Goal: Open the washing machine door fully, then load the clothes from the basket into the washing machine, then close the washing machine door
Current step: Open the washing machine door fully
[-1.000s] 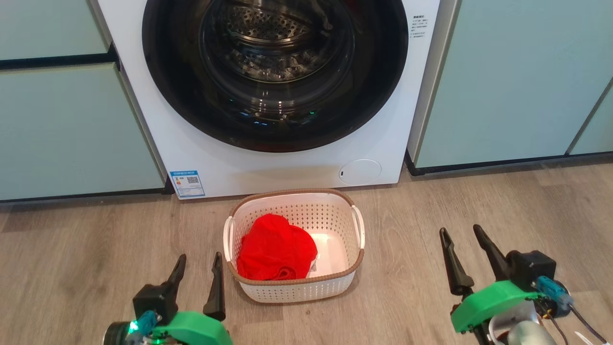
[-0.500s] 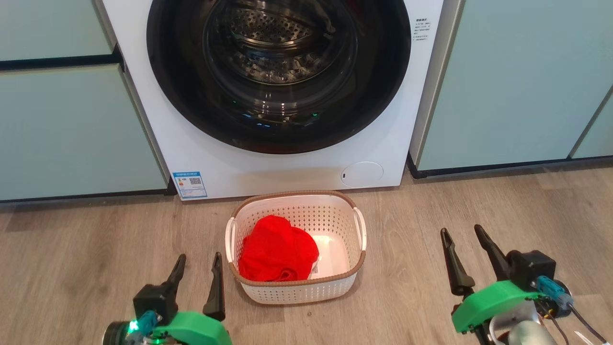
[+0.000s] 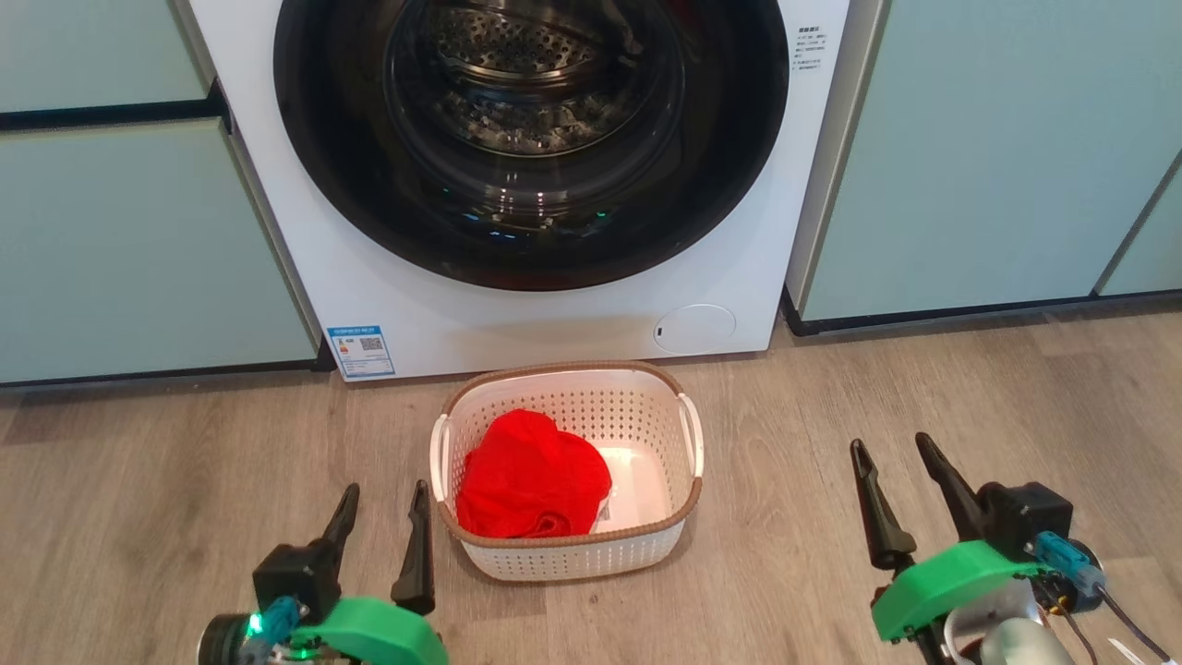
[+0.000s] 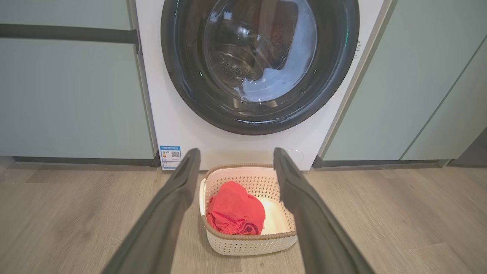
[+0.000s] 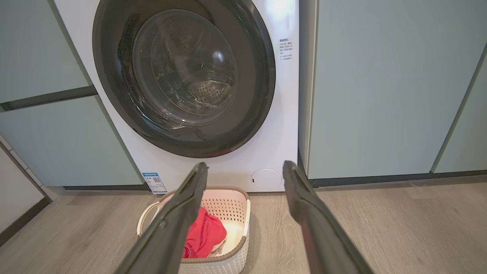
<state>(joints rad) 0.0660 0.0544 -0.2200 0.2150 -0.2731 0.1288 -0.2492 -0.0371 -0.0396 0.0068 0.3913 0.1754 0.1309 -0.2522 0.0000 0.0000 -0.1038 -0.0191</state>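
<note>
The white washing machine (image 3: 406,314) stands straight ahead with its round black-rimmed door (image 3: 531,249) shut flat against the front; the metal drum shows through the glass. On the floor before it sits the cream basket (image 3: 572,554) holding the red clothes (image 3: 531,476) in its left half. My left gripper (image 3: 381,499) hovers open just left of the basket, and my right gripper (image 3: 893,446) stands open well to its right. In the left wrist view the door (image 4: 258,121), basket (image 4: 251,243) and clothes (image 4: 236,207) lie ahead between the fingers (image 4: 179,190). The right wrist view shows the door (image 5: 182,148) and basket (image 5: 236,217).
Pale teal cabinets flank the machine on the left (image 3: 138,249) and right (image 3: 979,157). A wood-look floor (image 3: 813,406) stretches to both sides of the basket. A blue label sticker (image 3: 360,351) and a round flap (image 3: 694,328) sit low on the machine.
The whole head view shifts slightly between frames, so the camera moved. Both grippers stay open in the same places; basket and clothes are unmoved.
</note>
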